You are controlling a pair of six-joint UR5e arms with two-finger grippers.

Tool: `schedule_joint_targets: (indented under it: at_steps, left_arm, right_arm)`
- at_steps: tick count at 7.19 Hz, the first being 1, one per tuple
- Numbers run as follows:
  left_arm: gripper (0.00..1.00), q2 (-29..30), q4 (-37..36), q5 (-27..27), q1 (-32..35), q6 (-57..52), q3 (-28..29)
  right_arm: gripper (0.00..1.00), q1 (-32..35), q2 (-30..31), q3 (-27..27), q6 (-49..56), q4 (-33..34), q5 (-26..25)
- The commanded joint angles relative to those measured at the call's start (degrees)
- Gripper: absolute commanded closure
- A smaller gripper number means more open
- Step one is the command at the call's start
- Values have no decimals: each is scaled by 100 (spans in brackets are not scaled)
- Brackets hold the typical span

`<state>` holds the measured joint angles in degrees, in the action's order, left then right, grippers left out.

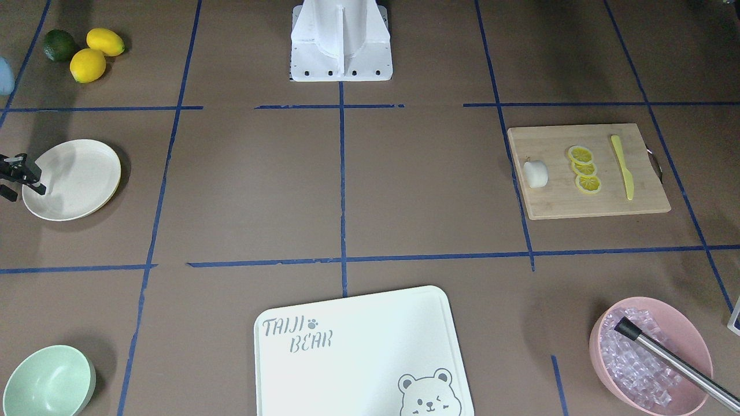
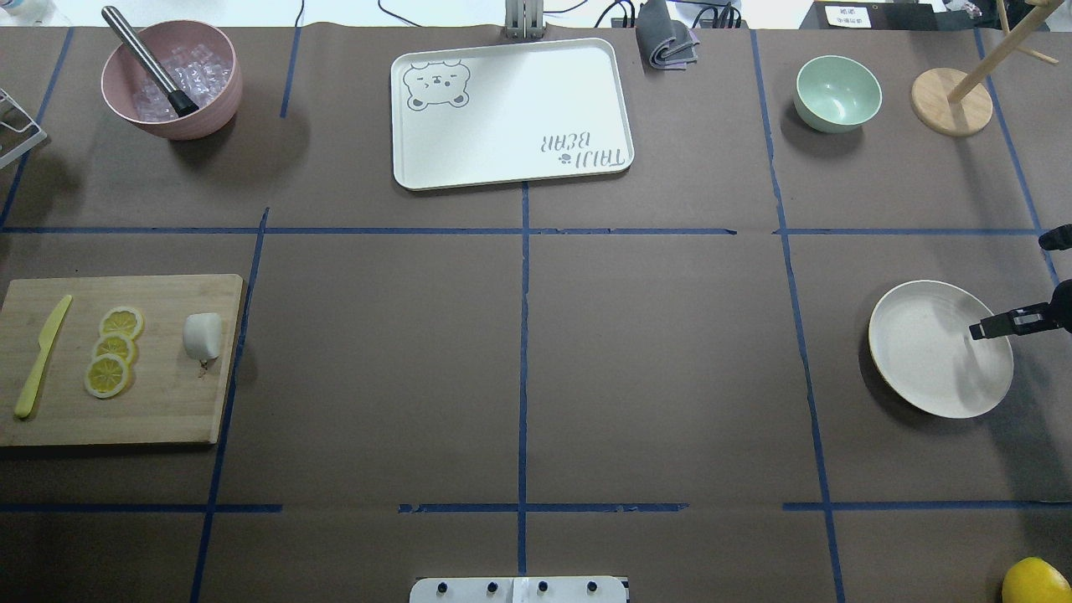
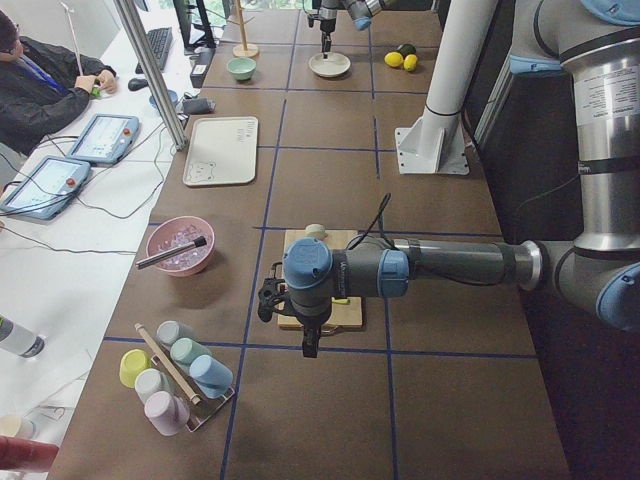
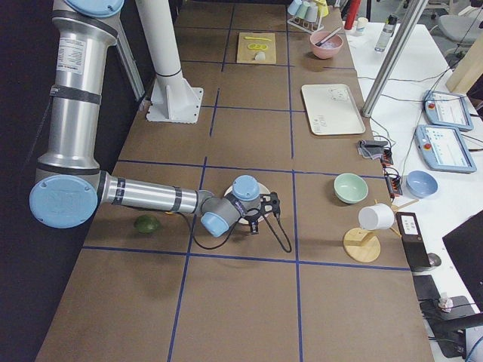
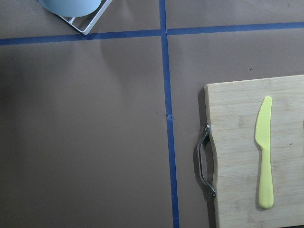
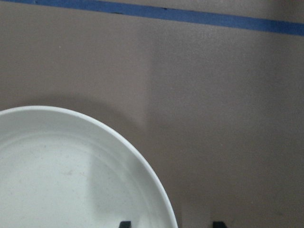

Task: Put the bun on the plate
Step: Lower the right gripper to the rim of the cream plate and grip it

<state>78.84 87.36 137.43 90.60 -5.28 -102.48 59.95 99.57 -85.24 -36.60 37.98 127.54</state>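
Lying well apart from right claw [image 1: 26, 188]: bun [image 1: 536, 173]

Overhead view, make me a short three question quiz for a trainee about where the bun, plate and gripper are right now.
1. True or false: the bun lies on the plate.
2. How many lemon slices lie on the wooden board? A two, B three, C five.
3. Which arm's gripper hangs over the plate's edge?
Key: 1 false, it lies on the wooden board; 2 B; 3 the right arm's.
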Motion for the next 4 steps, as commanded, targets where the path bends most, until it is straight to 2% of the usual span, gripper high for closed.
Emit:
schedule_joint_targets:
  at_steps: [1, 4]
  left_arm:
    - [0, -9, -9, 3, -7, 9, 0]
    - [0, -9, -9, 3, 1, 9, 0]
  right_arm:
    - [100, -9, 18, -19, -5, -1, 34]
    - [100, -9, -87, -298, -31, 60, 271]
